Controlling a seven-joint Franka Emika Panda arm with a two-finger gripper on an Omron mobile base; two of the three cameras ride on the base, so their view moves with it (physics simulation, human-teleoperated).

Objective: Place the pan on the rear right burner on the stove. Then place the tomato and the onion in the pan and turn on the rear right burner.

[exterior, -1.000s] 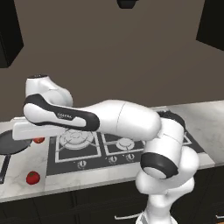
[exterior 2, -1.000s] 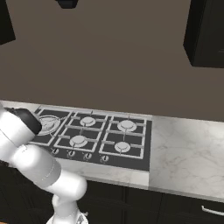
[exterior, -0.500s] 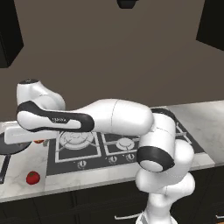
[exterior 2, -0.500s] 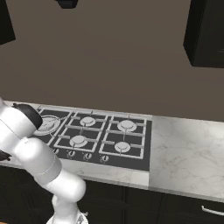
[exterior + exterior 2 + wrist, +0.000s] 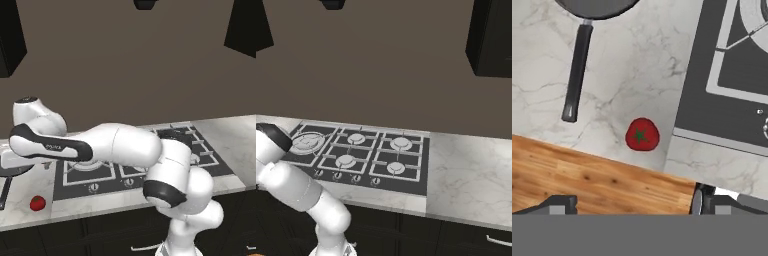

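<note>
Hand view looked straight down on the marble surface [image 5: 637, 65] left of the stove [image 5: 732, 95]; the gripper [image 5: 633, 202] hung above with its jaws spread as wide as they go and nothing between them. The pan [image 5: 594, 7] lay at the top edge of that view, only part of its dark bowl visible, with the long black handle [image 5: 577, 70] running toward the near edge of the surface. The tomato [image 5: 642, 135] sat near the handle's free end, apart from it, close to the stove's corner and just back from the wooden floor [image 5: 587, 185] visible below the surface's edge. Left base view showed the arm reaching far left, the tomato [image 5: 37, 203] on the surface and the pan's rim [image 5: 12, 172] partly hidden under the forearm. Right base view showed the rear right burner [image 5: 401, 143] bare. Onion not identified in any view. Judgement: pan is rigid metal and probably fairly heavy and bowl-heavy; a hold at the handle's far tip would let it sag or swivel, so taking the handle across its width, nearer the bowl, seems safer. Handle looks smooth, possibly slippery. Tomato is round and likely to roll.
</note>
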